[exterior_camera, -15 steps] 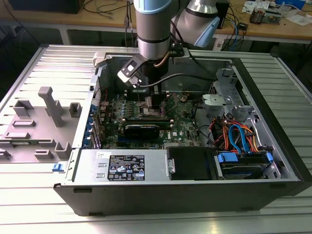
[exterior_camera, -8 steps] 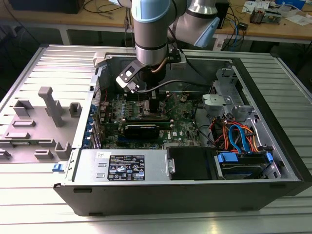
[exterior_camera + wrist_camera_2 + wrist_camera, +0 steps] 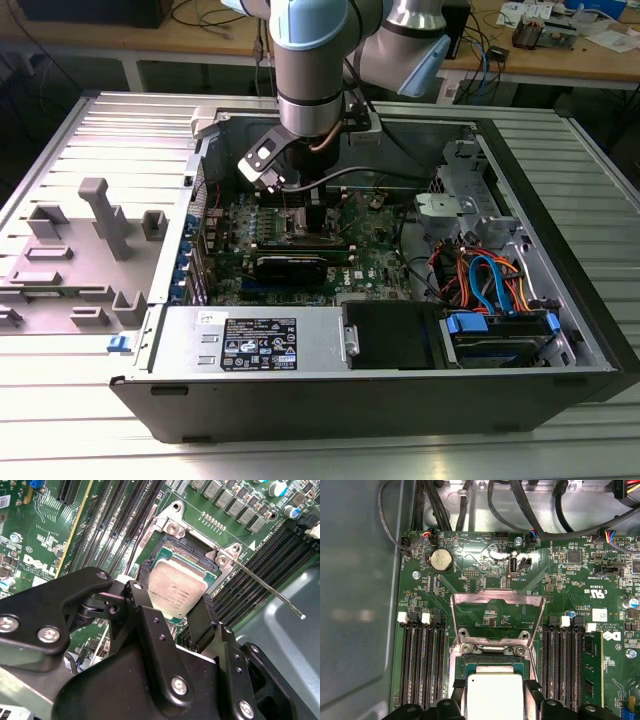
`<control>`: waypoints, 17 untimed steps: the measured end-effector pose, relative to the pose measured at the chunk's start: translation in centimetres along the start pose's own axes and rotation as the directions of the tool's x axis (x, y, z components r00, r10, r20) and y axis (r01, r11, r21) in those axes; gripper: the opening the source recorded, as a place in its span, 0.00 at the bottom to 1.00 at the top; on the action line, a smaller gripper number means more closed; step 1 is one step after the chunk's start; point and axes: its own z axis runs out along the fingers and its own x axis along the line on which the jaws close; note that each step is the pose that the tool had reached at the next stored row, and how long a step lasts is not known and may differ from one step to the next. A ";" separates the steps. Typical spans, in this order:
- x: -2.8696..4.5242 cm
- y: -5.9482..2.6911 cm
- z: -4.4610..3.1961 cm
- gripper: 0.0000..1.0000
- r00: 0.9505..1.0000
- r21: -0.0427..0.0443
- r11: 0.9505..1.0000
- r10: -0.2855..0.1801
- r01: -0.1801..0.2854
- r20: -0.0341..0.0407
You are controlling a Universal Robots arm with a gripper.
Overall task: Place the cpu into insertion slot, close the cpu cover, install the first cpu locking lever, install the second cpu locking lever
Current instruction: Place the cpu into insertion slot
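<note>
My gripper point(image 3: 176, 600) has reached down into an open computer case point(image 3: 560, 300), over the green motherboard point(image 3: 375, 262). Its black fingers point(image 3: 206, 614) are shut on two opposite edges of the cpu point(image 3: 179, 591), a flat square chip with a silver top. I hold the cpu level, right over the insertion slot point(image 3: 184, 547), either in it or just above it. In the first wrist view the cpu point(image 3: 495, 697) sits between the fingertips point(image 3: 458, 684), with the cpu cover point(image 3: 491, 596) swung open and standing up behind the slot point(image 3: 492, 661). One thin wire locking lever point(image 3: 267, 586) sticks out sideways, unlatched.
Long black memory slots point(image 3: 422, 665) run along both sides of the slot. Cable bundles point(image 3: 480, 275) and drive bays fill the case on the exterior view's right, and a power supply point(image 3: 255, 345) lies along the front. A grey fixture tray point(image 3: 85, 250) sits on the table on the left.
</note>
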 end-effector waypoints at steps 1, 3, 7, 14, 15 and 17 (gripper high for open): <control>0.00 0.00 0.00 0.55 1.000 0.000 1.000 0.000 0.000 0.000; 0.00 0.00 0.01 0.55 1.000 0.000 1.000 0.000 0.000 0.000; 0.00 0.00 0.02 0.55 1.000 0.000 1.000 0.000 0.000 0.000; 0.00 0.01 0.03 0.55 1.000 0.000 1.000 0.011 -0.011 0.001; 0.00 0.01 0.03 0.55 1.000 0.000 1.000 0.011 -0.011 0.001; 0.00 0.01 0.03 0.55 1.000 0.000 1.000 0.011 -0.011 0.001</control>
